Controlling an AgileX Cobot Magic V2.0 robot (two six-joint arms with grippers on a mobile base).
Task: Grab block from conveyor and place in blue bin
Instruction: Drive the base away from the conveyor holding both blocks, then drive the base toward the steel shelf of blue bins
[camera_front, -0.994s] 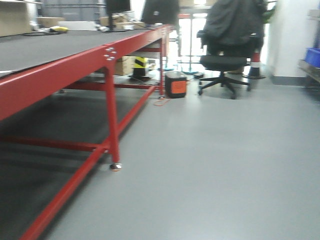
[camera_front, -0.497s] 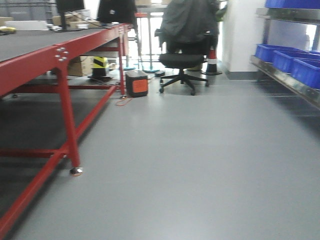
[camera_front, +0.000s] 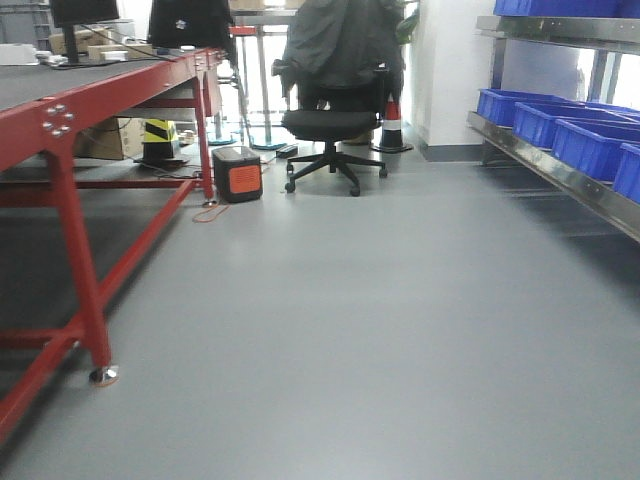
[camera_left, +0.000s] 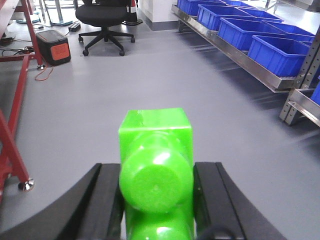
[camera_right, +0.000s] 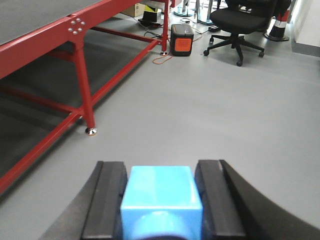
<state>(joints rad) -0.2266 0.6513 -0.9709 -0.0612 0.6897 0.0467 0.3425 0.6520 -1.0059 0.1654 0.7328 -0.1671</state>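
In the right wrist view my right gripper (camera_right: 161, 170) is shut on the block (camera_right: 161, 192), a small sky-blue cube held between the two black fingers above the grey floor. In the left wrist view my left gripper (camera_left: 156, 167) is shut on a bright green block (camera_left: 155, 145). The conveyor (camera_front: 40, 80), a dark grey belt on a red frame, runs along the left; it also shows in the right wrist view (camera_right: 35, 15). Blue bins (camera_front: 590, 145) sit in a row on a metal shelf at the right, also seen as blue bins (camera_left: 277, 50) in the left wrist view. Neither gripper shows in the front view.
A red frame leg (camera_front: 85, 290) stands on the floor at the left. A black office chair (camera_front: 330, 120) with a jacket, an orange-black box (camera_front: 237, 172) and a traffic cone (camera_front: 392, 125) stand at the far end. The metal shelf edge (camera_front: 560, 180) lines the right.
The front view has swung to the right: the conveyor has slid toward the left edge of the frame, and the shelf of blue bins has come into view on the right.
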